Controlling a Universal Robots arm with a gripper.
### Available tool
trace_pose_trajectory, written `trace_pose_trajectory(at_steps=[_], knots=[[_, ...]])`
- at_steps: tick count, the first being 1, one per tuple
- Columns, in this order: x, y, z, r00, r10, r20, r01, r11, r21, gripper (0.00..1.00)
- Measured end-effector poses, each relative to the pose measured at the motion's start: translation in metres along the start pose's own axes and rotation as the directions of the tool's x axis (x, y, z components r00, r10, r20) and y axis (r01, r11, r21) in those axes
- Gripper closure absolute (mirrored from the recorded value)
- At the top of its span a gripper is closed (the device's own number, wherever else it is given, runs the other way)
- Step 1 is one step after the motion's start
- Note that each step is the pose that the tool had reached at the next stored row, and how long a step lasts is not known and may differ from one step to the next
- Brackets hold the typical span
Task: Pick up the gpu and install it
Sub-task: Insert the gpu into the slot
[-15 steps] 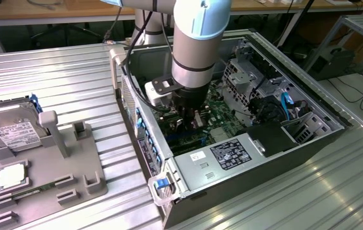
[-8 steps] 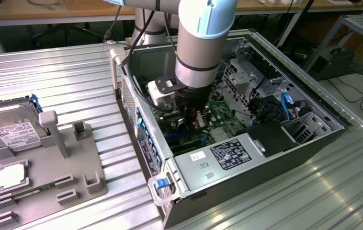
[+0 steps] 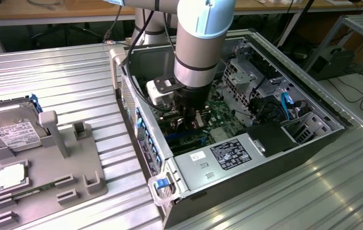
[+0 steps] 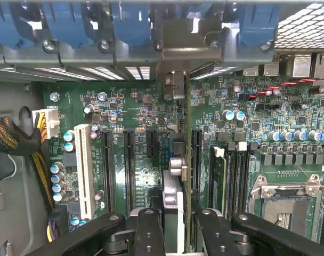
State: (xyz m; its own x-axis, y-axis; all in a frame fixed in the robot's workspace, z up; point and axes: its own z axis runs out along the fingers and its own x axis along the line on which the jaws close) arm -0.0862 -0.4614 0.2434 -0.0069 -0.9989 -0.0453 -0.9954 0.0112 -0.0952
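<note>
My gripper (image 3: 191,112) is reaching down into the open computer case (image 3: 296,76), low over the green motherboard (image 4: 140,112). In the wrist view the gpu (image 4: 188,133) shows edge-on as a thin dark card standing upright between the black expansion slots. Its silver end bracket (image 4: 173,85) sits against the case's rear slot openings. My gripper (image 4: 184,224) is shut on the gpu's near end, one finger on each side of the card. I cannot tell whether its lower edge sits in a slot.
A silver hard drive (image 3: 9,132) and a square CPU chip (image 3: 12,175) rest on a grey holder at the exterior view's left. Inside the case are the power supply (image 3: 226,153), a blue cable (image 3: 287,108), a memory stick (image 4: 218,176), the CPU socket (image 4: 287,200) and a cable bundle (image 4: 13,138).
</note>
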Motion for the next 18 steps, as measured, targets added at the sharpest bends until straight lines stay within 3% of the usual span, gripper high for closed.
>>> trace_pose_trajectory(at_steps=[14, 18], knots=[[0.0011, 0.0001, 0.0007, 1.0000, 0.000, -0.0002, 0.000, 1.0000, 0.0000, 0.71], [0.0009, 0.0000, 0.0007, 1.0000, 0.000, -0.0056, 0.000, 1.0000, 0.0000, 0.71]])
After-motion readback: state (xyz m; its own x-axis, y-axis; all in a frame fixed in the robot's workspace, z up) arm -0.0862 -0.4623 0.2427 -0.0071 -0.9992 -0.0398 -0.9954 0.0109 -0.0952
